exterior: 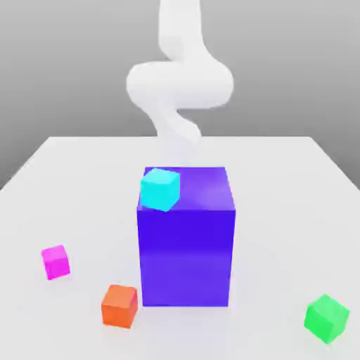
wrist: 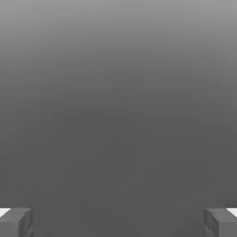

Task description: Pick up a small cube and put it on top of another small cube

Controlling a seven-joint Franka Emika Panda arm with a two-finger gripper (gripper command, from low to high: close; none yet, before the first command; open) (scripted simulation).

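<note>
The small magenta cube (exterior: 55, 261) rests on the white table toward the exterior view's left. The small green cube (exterior: 327, 318) lies far off at the front, on the exterior view's right, slightly turned. The two cubes are well apart, with the big block between them. My white arm (exterior: 179, 84) curls down behind that block. In the hand view my gripper (wrist: 118, 223) is open, its grey fingertips (wrist: 16, 222) spread wide with nothing between them, facing a plain grey background.
A big blue-purple block (exterior: 186, 239) stands mid-table. A cyan cube (exterior: 160, 189) sits at its top front-left corner. An orange cube (exterior: 119, 305) lies at the block's front left foot. The white table (exterior: 84, 183) stretches around them.
</note>
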